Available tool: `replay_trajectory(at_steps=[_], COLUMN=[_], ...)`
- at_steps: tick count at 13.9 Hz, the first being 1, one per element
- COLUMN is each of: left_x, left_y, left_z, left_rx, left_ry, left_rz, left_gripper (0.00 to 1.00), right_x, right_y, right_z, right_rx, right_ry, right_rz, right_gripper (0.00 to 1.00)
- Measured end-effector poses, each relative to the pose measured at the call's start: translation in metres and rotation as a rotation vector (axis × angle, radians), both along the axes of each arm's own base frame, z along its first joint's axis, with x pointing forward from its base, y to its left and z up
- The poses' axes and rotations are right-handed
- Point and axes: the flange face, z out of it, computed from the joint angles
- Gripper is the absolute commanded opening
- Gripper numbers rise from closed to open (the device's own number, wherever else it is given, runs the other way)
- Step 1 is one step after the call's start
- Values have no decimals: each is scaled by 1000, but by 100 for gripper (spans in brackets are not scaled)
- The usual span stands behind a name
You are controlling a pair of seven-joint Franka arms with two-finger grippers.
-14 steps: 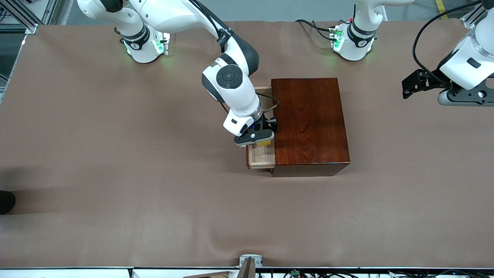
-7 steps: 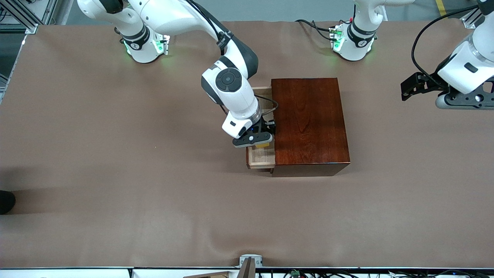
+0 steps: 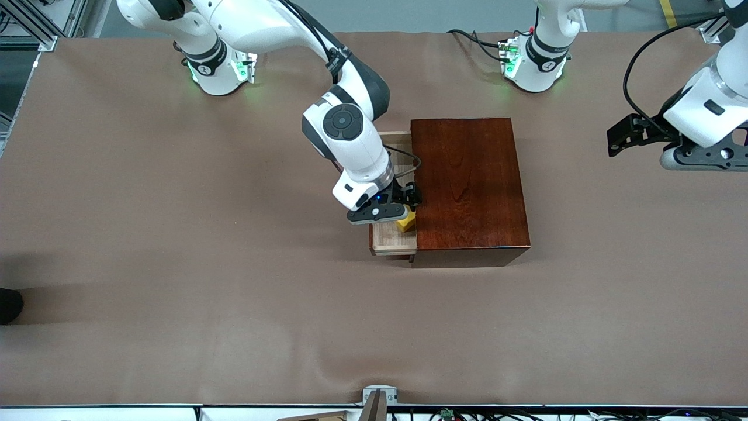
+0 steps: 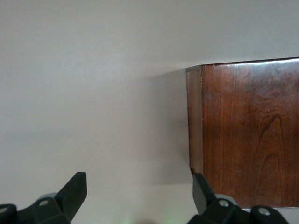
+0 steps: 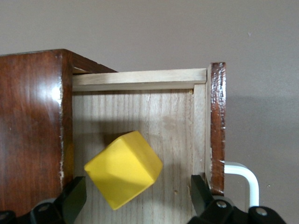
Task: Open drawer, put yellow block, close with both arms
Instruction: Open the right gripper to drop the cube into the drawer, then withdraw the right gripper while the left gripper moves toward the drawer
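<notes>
- The right arm (image 3: 274, 29) reached from its base out over the worktop (image 3: 175, 234), bent at the elbow, its wrist pointing down at the pulled-out drawer (image 3: 387, 240).
- The right tool (image 3: 390, 217) hung over the drawer with its fingers (image 5: 70, 200) spread apart, grasping nothing.
- The yellow block (image 5: 124, 169) sat tilted between those fingers in the drawer's pale tray, close to the wooden box (image 3: 467, 187); whether it rested on the tray floor could not be told.
- The drawer's white handle (image 5: 245, 179) stuck out from its dark front.
- The left arm (image 3: 710, 99) waited toward its own end of the worktop, wrist pointing straight down, the left tool (image 4: 135, 198) released and empty over bare worktop beside the box.
</notes>
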Motion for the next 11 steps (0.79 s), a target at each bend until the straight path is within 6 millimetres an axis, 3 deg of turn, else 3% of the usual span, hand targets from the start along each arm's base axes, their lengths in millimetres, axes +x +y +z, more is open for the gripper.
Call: replay_trajectory(at_steps=[3, 6, 9, 11], left_x=[2, 2, 2, 2], left_y=[0, 0, 0, 1], left_z=[1, 2, 2, 2], left_rx=[-1, -1, -1, -2], left_ry=[-3, -6, -6, -6], left_rz=[0, 0, 1, 2], left_gripper=[100, 100, 100, 100], right_x=[10, 23, 37, 47], right_y=[-10, -41, -94, -147], right_z=[24, 76, 133, 165], right_rx=[9, -24, -63, -109], right_ry=[-5, 43, 97, 142], right_rz=[-17, -40, -86, -117], right_gripper=[100, 100, 100, 100])
